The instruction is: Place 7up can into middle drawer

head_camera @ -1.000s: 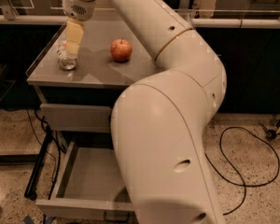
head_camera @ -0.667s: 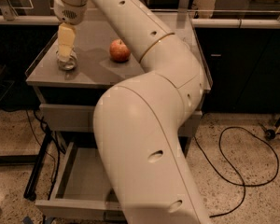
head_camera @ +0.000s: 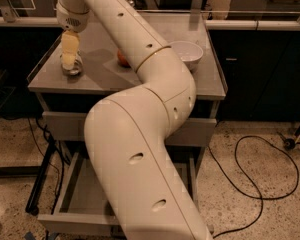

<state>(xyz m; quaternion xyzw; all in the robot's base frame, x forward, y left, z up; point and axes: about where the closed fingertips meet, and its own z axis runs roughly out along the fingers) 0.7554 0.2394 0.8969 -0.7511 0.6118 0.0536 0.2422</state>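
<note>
Gripper [head_camera: 69, 61]: lowered onto can [head_camera: 73, 70] at left front corner of cabinet top [head_camera: 105, 81]; whether it grips cannot be told. Can: lying on its side. Drawer [head_camera: 85, 196]: pulled open below, well apart from can.

Your gripper [head_camera: 70, 58], over the counter's [head_camera: 95, 79] left end, hides the 7up can's [head_camera: 72, 70] top. The arm [head_camera: 140, 149] blocks most of the middle drawer [head_camera: 82, 196].

One cam, high up, looks down past my arm [head_camera: 140, 159], which fills the close foreground. My gripper [head_camera: 70, 61] sits far-left over the table [head_camera: 207, 81].
</note>
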